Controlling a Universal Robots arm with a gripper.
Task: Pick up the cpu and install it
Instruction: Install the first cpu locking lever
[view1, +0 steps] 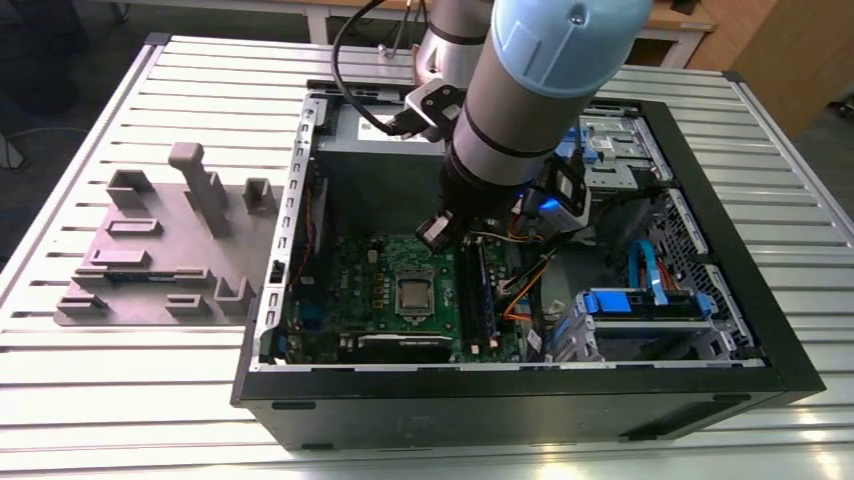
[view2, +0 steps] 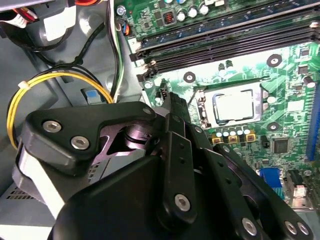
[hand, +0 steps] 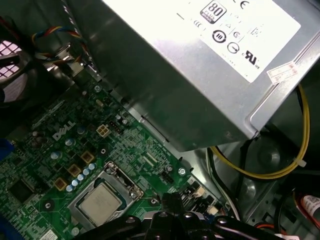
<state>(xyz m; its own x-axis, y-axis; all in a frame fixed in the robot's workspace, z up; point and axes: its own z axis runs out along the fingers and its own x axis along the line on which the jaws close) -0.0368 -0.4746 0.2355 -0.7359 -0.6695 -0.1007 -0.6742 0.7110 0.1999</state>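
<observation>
Your open black computer case (view1: 694, 375) lies on the slatted table (view1: 134, 400). Your grey power supply (hand: 200, 65) carries a white label with certification marks. On the green motherboard (view1: 380, 290), the cpu (view2: 235, 106) sits in its socket. Your gripper (view1: 442, 230) hovers above, apparently holding nothing; it is shut.

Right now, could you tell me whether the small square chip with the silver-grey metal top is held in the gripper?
No, the small silver-grey square chip lies in the socket on the green motherboard, apart from the black gripper.
</observation>
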